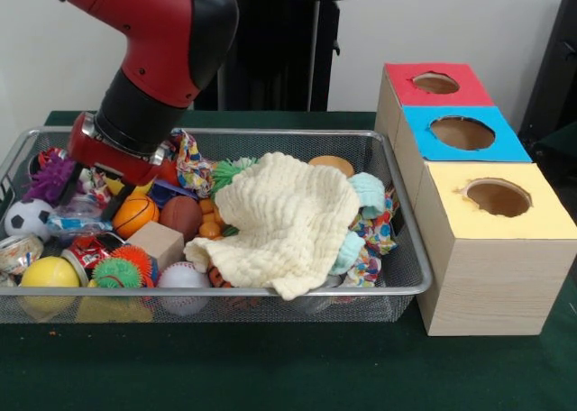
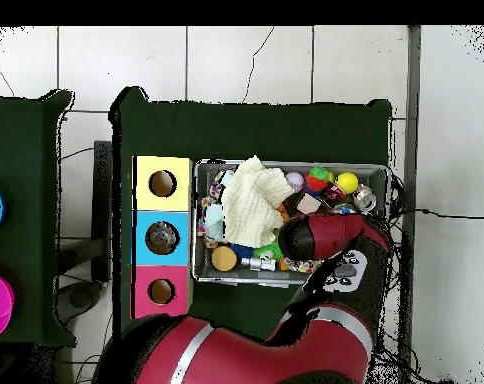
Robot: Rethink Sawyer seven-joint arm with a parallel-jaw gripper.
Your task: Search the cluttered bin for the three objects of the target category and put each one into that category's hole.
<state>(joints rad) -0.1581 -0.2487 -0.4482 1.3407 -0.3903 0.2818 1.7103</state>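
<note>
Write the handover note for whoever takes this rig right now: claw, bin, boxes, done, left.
Claw: down in the bin at its left end in the front view, hidden behind the arm and toys; open or shut can't be told.
Bin: full of clutter, with a cream cloth draped over the middle and balls such as the baseball and soccer ball around it.
Boxes: red, blue and yellow in a row beside the bin.
Done: no drop visible from here.
Left: find all three items and drop them.
</note>
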